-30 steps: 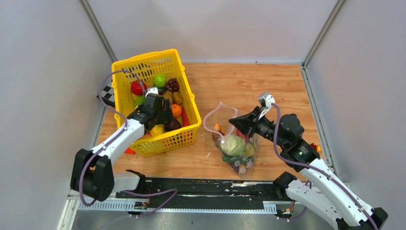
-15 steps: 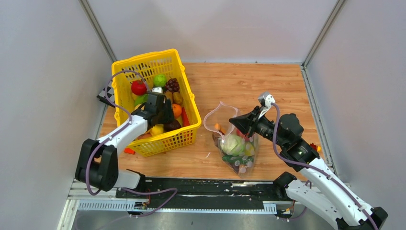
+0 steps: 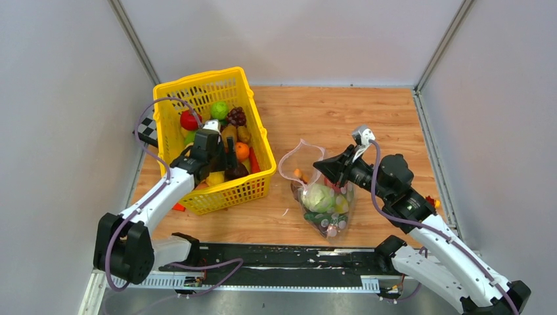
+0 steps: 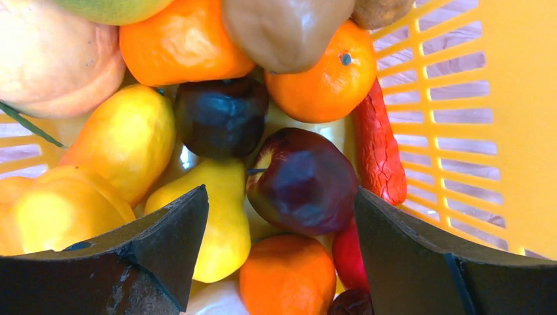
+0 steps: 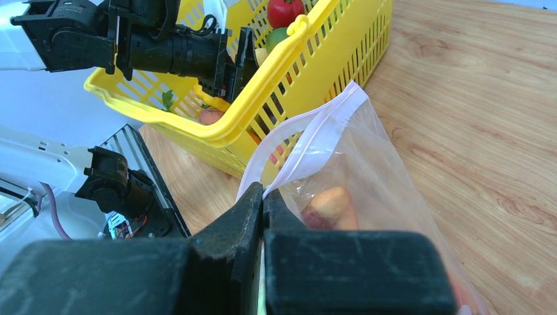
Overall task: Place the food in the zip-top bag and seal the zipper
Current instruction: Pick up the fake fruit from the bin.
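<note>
The clear dotted plastic bag [image 5: 394,144] beside the yellow lattice basket [image 3: 230,191] is part full, unsealed; my right claw [image 5: 263,193] pinches it, my left claw [image 4: 280,197] wide over basket food [image 4: 335,72]

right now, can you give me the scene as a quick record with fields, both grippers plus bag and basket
left gripper: open, lowered into the yellow basket, jaws astride a dark apple
right gripper: shut on the zipper, holding the bag's mouth up
zip-top bag: on the wooden table, mouth open, cabbage and other food inside
zipper state: unsealed
basket contents: many fruits piled inside
</note>
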`<action>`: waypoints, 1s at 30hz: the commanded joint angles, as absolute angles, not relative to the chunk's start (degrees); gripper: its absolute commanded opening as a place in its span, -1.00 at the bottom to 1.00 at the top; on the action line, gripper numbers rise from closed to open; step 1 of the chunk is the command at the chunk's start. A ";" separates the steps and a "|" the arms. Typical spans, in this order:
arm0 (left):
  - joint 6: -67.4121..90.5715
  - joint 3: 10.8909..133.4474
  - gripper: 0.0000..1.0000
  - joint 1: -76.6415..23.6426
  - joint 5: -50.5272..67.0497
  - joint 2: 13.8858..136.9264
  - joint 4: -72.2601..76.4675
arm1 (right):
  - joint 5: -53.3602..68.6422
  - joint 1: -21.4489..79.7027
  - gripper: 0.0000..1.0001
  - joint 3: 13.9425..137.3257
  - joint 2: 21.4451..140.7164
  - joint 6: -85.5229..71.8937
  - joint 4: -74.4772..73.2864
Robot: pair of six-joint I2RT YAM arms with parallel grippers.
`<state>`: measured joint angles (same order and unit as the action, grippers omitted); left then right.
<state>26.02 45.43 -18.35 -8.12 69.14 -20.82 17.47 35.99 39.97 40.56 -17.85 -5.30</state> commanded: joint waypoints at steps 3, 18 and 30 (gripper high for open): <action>23.65 45.13 0.80 -18.19 4.08 64.20 -18.31 | 16.57 36.13 -0.96 40.63 39.28 -17.24 -2.65; 26.57 44.98 0.81 -18.63 6.63 70.07 -21.06 | 16.97 36.13 -0.97 40.47 39.96 -17.51 -1.98; 26.65 44.01 0.22 -19.81 3.45 73.37 -18.83 | 16.79 36.12 -0.96 40.50 39.91 -17.66 -1.93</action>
<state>26.24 44.45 -19.16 4.80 74.06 -20.80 17.37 35.99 39.97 40.23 -17.87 -5.26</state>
